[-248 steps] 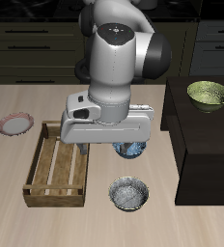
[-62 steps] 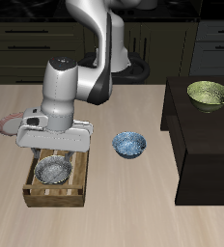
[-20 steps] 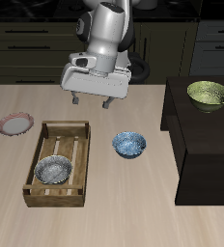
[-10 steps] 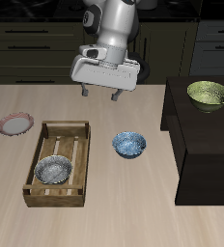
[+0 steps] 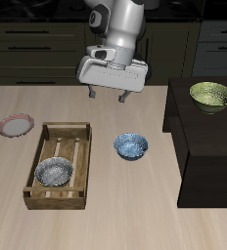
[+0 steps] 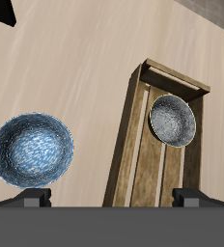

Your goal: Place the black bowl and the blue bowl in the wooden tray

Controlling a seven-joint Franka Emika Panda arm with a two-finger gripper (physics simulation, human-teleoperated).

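The black bowl [image 5: 54,173] sits inside the wooden tray [image 5: 45,133], at its end nearer the table's front edge; the wrist view shows the bowl [image 6: 172,120] in the tray [image 6: 135,154] too. The blue bowl [image 5: 131,146] stands on the table beside the tray, apart from it, and shows in the wrist view [image 6: 31,149]. My gripper [image 5: 109,96] is open and empty, raised well above the table, farther back than the blue bowl. Its fingertips [image 6: 31,197] show spread wide in the wrist view.
A yellow-green bowl [image 5: 211,96] stands on a dark raised block [image 5: 199,156] on the table. A small pink plate [image 5: 15,125] lies on the table to the left of the tray. Dark cabinets run along the back.
My gripper has moved sideways from above the tray's back end toward a spot behind the blue bowl, staying high, open and empty. Both bowls stayed put.
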